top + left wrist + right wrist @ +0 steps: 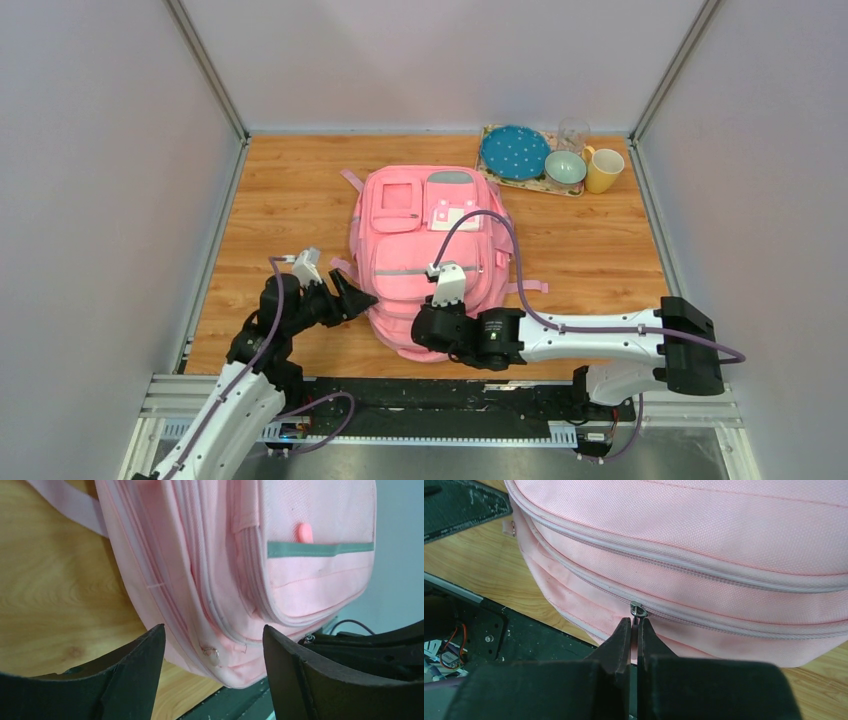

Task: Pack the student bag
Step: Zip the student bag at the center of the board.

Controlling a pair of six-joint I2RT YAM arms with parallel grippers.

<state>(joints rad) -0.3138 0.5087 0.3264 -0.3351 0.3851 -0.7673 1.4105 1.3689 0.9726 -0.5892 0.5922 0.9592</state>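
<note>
**A:** What is the right claw [634,623] doing at the near edge?

**B:** It is pinching the zip pull [638,610] of the student bag [425,235], jaws pressed together on the tab. I judge that it is getting ready to draw the zip along the seam. The arm is reaching in low from the right, its forearm lying almost flat above the desk [280,200] edge.

**A:** And the left claw [212,635]?

**B:** It is hovering spread and gripping nothing, just beside the bag's near left corner. A second metal ring [211,653] is showing between its fingers. It is probably waiting to steady the fabric. That arm is bending up from its base, wrist angling toward the bag.

**A:** Where is the bag lying?

**B:** It is lying flat, pockets up, mid-desk. In the far right corner a tray [540,186] is carrying a teal plate [514,151] and a bowl [565,167]. A yellow mug [604,170] and a glass [574,132] are standing close by.
</note>
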